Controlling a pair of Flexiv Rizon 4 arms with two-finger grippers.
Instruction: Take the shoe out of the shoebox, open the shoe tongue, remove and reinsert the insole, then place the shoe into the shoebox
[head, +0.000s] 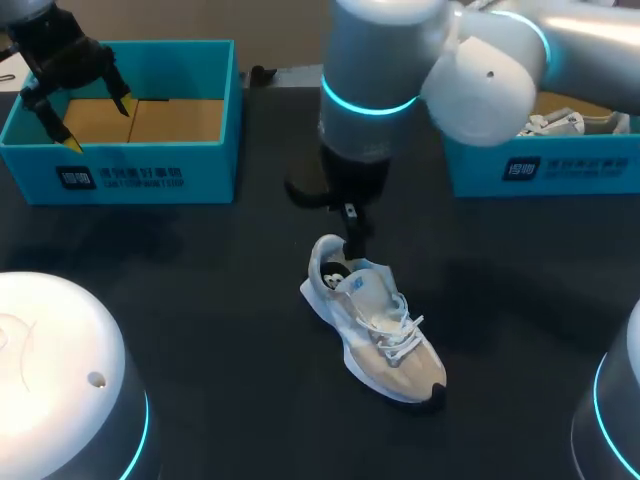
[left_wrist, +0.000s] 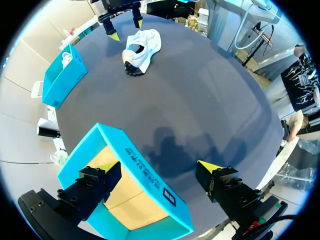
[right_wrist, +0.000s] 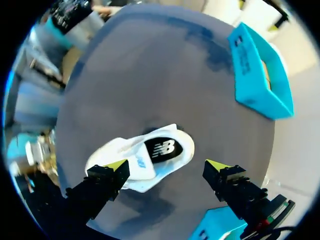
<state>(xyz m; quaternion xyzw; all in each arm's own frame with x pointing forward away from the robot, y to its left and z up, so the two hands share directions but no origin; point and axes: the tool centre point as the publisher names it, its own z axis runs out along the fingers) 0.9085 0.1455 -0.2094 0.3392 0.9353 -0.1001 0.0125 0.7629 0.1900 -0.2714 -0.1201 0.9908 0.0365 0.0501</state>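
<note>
Left gripper (left_wrist: 160, 166): jaws wide apart, empty, above teal cardboard shoebox (left_wrist: 150, 176) wall. Right gripper (right_wrist: 167, 165): jaws wide apart, empty, above 1 white laced shoe (right_wrist: 150, 159) on dark worktop (right_wrist: 150, 85).

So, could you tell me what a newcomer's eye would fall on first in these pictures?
The white shoe stands on its sole in the middle of the dark table, its black insole showing through the opening. The right claw hangs open just above its heel, while the left claw hangs open over the blue shoebox at the table's far left corner.
</note>
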